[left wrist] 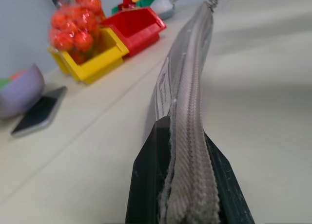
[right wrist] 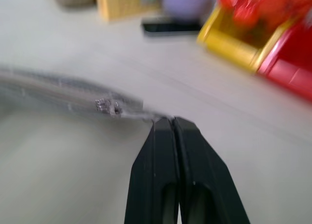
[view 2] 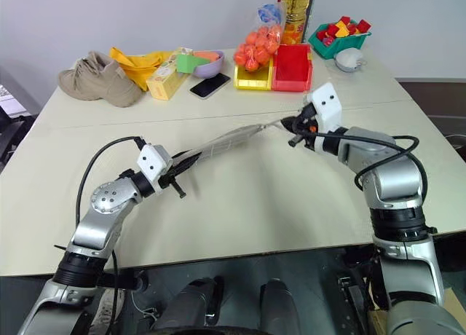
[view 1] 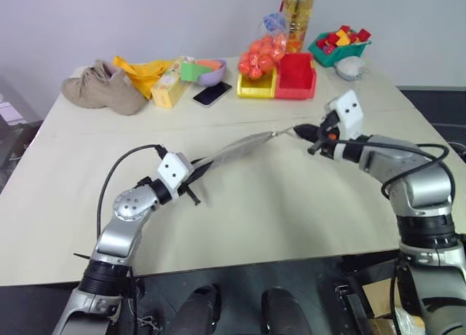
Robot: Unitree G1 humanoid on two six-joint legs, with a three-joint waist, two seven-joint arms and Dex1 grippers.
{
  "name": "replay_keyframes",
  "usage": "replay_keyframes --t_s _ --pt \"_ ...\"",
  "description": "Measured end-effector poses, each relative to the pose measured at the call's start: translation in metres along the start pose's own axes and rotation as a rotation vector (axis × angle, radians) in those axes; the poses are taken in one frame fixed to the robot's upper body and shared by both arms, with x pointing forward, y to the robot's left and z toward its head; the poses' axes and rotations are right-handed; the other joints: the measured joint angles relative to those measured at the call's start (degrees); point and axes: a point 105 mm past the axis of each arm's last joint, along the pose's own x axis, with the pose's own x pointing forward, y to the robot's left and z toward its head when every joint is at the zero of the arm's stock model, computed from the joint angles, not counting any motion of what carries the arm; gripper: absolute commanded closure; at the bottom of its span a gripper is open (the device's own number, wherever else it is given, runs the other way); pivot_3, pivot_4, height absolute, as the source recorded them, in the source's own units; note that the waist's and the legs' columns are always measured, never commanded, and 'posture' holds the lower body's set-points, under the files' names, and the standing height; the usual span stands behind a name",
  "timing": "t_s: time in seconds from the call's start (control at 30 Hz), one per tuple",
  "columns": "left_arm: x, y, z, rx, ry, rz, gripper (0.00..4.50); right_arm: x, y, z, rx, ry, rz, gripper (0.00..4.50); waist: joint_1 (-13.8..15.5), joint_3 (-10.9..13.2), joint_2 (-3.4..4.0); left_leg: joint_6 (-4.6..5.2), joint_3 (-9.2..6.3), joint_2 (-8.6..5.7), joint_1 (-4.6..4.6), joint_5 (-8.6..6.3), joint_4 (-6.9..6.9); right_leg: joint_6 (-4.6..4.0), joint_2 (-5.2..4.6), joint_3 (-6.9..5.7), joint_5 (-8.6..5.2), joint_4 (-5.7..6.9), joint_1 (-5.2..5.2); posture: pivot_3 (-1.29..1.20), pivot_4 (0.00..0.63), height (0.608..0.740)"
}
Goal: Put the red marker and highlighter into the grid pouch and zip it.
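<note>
The right gripper [right wrist: 171, 124] has its two black fingers pressed together on the light cord pull [right wrist: 146, 116] at the end of the zipper, with the metal slider [right wrist: 107, 106] just beyond the tips. The left gripper [left wrist: 187, 136] pinches the opposite end of the grid pouch [view 1: 240, 147], its fingers clamped either side of the closed zipper seam. The pouch hangs stretched between the two grippers, clear of the table [view 1: 291, 204], and the zipper looks run shut along what shows of its length.

The main risk is the thin cord slipping from the right fingers, or the fabric sliding out of the left pinch, if the arms pull further apart; the pouch would then drop or swing. Whether the red marker and highlighter are inside cannot be told, since neither is visible. The phone [view 1: 212, 94] and yellow bin [view 1: 256, 89] sit close together.
</note>
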Motion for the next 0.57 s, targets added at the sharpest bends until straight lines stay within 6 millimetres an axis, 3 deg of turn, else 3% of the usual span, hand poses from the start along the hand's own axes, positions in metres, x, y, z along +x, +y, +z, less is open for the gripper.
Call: replay_keyframes --t_s 0.17,0.27,0.4,0.57 --pt "-0.022 0.004 -0.016 -0.078 0.074 0.054 0.43 -0.014 0.013 -0.040 0.034 0.089 0.081 1.10 0.1 0.0 0.00 0.03 0.00 0.00 0.01 -0.02 0.03 0.01 -0.01 0.00 0.00 -0.02 0.04 0.00 0.150 0.740" --pt "-0.042 0.000 -0.025 -0.156 0.112 0.106 0.43 -0.025 0.016 -0.059 0.048 0.099 0.097 1.10 0.1 0.0 0.02 0.05 0.01 0.00 0.01 -0.04 0.00 0.01 -0.02 0.01 -0.01 -0.04 0.03 0.00 0.150 0.740" --pt "-0.079 -0.001 -0.052 -0.275 0.229 0.235 0.43 -0.042 -0.001 -0.068 0.085 0.070 0.040 1.10 0.1 0.0 0.03 0.04 0.02 0.02 0.02 -0.03 0.03 0.00 -0.01 0.02 0.00 -0.03 0.06 0.00 0.150 0.740" --pt "-0.098 0.008 -0.051 -0.318 0.236 0.381 0.43 -0.045 -0.010 -0.071 0.105 0.045 0.022 1.10 0.6 0.0 0.02 0.04 0.02 0.02 0.05 -0.04 0.06 -0.01 -0.02 0.00 -0.01 -0.07 0.15 0.00 0.150 0.740"
